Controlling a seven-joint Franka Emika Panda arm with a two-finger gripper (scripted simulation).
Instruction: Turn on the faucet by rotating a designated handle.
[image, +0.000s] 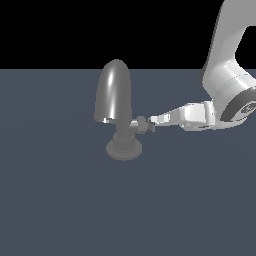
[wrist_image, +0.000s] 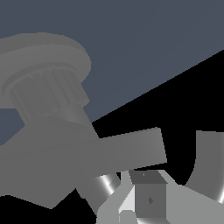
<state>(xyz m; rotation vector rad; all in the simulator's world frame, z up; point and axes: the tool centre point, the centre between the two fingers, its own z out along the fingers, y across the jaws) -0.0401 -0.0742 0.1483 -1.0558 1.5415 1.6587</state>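
1. The faucet (image: 114, 100) stands upright on the bench (image: 60, 200).
2. The handle (image: 136, 124) juts from its neck toward the exterior view's right.
3. My hand (image: 148, 123) meets the handle's tip; I cannot tell its opening or grip.

arm (image: 227, 60): cut by frame edge | fingers (image: 150, 122): spacing unclear at handle (image: 136, 123)

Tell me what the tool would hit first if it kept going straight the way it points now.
The tool points toward the exterior view's left, at the handle, which it appears to be touching already. Straight on, it would likely press the handle toward the faucet neck; depth is hard to judge.
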